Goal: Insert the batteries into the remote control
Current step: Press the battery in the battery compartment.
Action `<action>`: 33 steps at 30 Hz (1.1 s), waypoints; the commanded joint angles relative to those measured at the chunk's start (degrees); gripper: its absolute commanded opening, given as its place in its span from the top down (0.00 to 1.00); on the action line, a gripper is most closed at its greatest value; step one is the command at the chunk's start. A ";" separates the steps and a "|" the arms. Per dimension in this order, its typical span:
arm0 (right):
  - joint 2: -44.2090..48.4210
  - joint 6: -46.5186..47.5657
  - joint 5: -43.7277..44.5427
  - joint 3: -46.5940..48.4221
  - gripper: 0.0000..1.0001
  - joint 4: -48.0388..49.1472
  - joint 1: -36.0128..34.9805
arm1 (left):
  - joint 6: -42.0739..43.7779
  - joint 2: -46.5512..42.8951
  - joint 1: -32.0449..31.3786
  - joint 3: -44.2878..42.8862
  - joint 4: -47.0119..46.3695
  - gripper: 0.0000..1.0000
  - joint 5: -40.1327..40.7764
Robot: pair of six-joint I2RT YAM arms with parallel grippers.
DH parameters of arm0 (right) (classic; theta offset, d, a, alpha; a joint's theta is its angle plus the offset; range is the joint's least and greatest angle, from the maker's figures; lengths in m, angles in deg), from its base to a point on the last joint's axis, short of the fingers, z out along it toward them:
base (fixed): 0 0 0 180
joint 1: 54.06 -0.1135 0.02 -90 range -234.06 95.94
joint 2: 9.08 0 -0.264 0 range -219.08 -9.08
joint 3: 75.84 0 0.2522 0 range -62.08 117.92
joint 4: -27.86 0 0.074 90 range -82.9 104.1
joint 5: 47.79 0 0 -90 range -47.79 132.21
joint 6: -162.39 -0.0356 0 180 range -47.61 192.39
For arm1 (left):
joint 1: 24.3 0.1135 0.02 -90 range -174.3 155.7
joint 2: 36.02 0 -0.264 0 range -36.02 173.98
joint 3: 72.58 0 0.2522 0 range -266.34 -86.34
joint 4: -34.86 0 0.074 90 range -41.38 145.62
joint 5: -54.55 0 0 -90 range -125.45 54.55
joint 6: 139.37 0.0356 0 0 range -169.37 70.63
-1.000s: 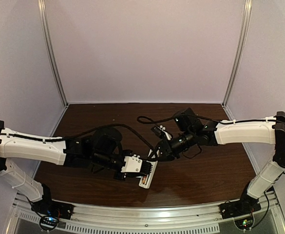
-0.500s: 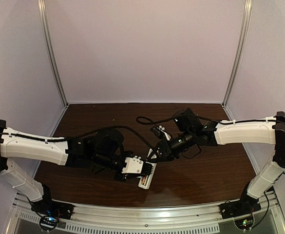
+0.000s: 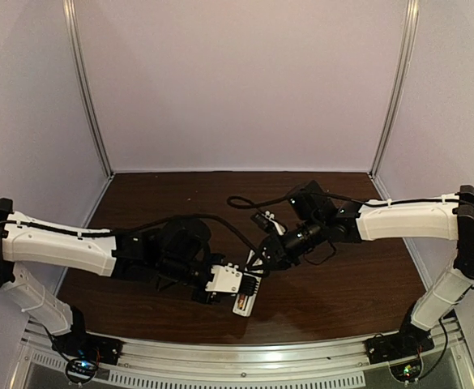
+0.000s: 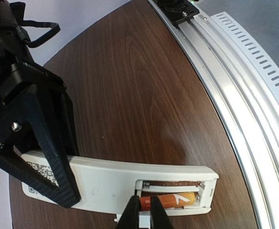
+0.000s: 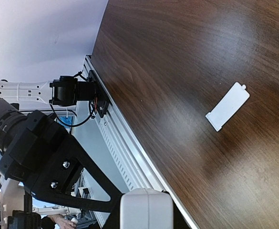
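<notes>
- left fingers [image 4: 131, 214] are almost together, pressing on the near end of the one battery [image 4: 175, 200] in view. it lies in the open bay of the remote [image 4: 110, 179].
- if they ease off before it seats, the spring may pop it out.
- pulling away at a slant could drag the battery back up.
- the slot beside it [image 4: 172, 183] looks empty, and no second battery is in view. a hard push here may knock the contacts.
- right fingers [image 4: 58, 167] are clamped across the remote's far end. a slack hold would let it swing on the worktop [image 4: 144, 86].
- the cover [image 5: 227, 106] lies well apart, out of harm.
</notes>
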State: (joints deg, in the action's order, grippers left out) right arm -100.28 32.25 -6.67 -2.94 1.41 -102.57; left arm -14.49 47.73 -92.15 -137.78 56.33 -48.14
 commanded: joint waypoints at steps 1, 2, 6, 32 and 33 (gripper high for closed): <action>0.63 0.16 -1.56 2.87 1.00 1.70 -0.44 | 1.07 2.41 -0.70 -0.85 3.32 0.92 1.91; 0.74 0.23 -1.68 2.91 1.00 1.72 -0.45 | 1.07 2.61 -0.77 -0.93 3.52 0.92 1.98; 1.40 0.24 -1.64 2.99 1.00 1.73 -0.44 | 1.16 3.39 -0.82 -1.07 4.34 0.92 1.88; 4.15 1.39 -1.74 4.63 1.00 0.81 1.81 | 1.18 7.69 -2.78 -1.12 8.29 0.94 0.39; 4.30 1.38 -1.93 4.59 1.00 0.75 1.83 | 1.14 7.79 -2.76 -1.18 8.36 0.94 0.54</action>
State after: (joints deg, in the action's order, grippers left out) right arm -100.26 34.55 -5.38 -2.31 -3.28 -101.79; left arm -13.68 52.56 -93.68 -140.25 57.07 -46.67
